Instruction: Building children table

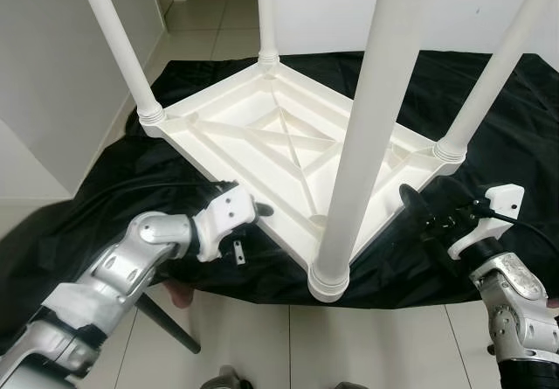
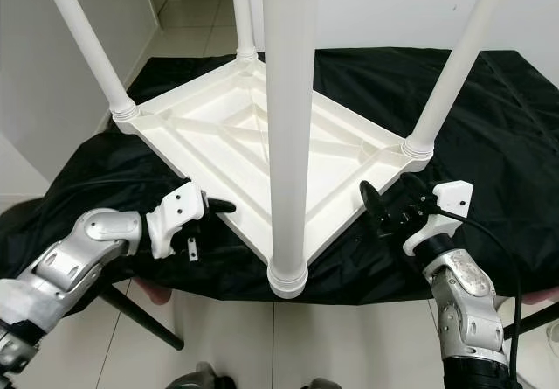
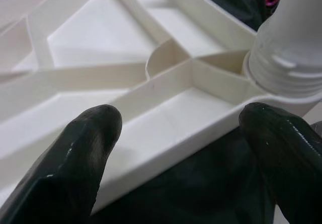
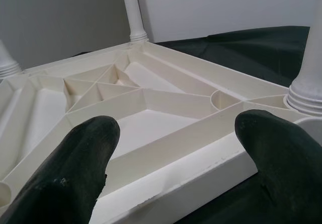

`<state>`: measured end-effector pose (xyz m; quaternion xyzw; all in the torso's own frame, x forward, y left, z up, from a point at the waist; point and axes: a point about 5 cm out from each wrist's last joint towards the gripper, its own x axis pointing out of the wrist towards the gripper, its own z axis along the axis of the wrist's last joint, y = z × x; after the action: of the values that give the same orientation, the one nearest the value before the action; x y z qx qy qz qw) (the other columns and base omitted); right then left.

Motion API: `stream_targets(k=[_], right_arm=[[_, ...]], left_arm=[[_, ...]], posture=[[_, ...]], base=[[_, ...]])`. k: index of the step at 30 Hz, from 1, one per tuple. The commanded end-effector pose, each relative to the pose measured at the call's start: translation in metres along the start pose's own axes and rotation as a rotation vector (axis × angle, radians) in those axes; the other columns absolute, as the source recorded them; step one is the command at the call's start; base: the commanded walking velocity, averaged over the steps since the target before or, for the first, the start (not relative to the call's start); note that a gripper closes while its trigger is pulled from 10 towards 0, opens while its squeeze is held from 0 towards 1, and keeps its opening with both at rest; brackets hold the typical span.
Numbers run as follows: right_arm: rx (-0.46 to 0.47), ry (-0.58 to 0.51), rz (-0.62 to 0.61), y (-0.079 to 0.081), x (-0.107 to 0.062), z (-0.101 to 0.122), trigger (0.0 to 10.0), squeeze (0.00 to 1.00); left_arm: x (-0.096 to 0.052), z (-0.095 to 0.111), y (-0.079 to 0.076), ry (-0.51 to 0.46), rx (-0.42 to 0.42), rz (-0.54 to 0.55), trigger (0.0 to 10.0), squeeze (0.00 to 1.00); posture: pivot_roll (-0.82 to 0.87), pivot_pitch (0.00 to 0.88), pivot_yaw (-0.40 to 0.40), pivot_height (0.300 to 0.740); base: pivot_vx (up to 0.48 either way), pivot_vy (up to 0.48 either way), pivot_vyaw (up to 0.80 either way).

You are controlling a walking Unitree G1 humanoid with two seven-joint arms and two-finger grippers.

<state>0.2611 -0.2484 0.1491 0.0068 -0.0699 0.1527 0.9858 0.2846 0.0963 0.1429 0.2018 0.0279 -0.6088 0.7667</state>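
A white plastic children's table [image 1: 262,135] lies upside down on a black cloth [image 1: 489,109], its ribbed underside facing up. Its legs stand upright: one at the near corner [image 1: 367,127], one at the left [image 1: 118,48], one at the back [image 1: 267,13] and one at the right [image 1: 489,74]. My left gripper [image 1: 255,209] is open at the table's front-left edge, and the rim sits between its fingers [image 3: 85,148]. My right gripper [image 1: 419,210] is open at the front-right edge, near the right leg's base, with the rim between its fingers [image 4: 85,153].
The cloth covers a low surface with a dark metal strut [image 1: 166,319] below its front left. White floor tiles [image 1: 367,345] lie in front. A white wall [image 1: 52,74] stands close on the left, and a tiled passage [image 1: 205,13] runs behind.
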Motion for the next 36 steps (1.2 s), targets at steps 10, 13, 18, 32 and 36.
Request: stream_targets(k=[10,13,18,32,36], right_arm=[[-0.001,0.014,-0.003,0.004,-0.006,-0.001,10.0,0.0],[-0.003,0.018,-0.007,0.004,-0.008,-0.001,10.0,0.0],[-0.005,0.026,-0.016,0.003,-0.013,-0.002,10.0,0.0],[-0.004,0.042,-0.014,0.006,-0.014,-0.004,10.0,0.0],[-0.006,0.041,-0.008,0.006,-0.012,-0.004,10.0,0.0]], left_arm=[[0.009,-0.008,0.003,0.05,0.013,-0.159,10.0,0.0],[0.009,-0.011,0.001,0.067,0.007,-0.185,10.0,0.0],[0.003,-0.014,0.003,0.07,-0.028,-0.231,10.0,0.0],[-0.009,-0.022,0.008,0.084,-0.103,-0.281,10.0,0.0],[-0.008,-0.029,0.009,0.123,-0.092,-0.295,10.0,0.0]], posture=[[-0.11,0.013,0.121,0.74],[-0.11,0.015,0.124,0.74],[-0.12,0.018,0.132,0.74],[-0.12,0.02,0.122,0.74],[-0.12,0.024,0.125,0.74]], base=[[0.0,0.0,0.0],[0.0,0.0,0.0],[0.0,0.0,0.0],[0.0,0.0,0.0],[0.0,0.0,0.0]])
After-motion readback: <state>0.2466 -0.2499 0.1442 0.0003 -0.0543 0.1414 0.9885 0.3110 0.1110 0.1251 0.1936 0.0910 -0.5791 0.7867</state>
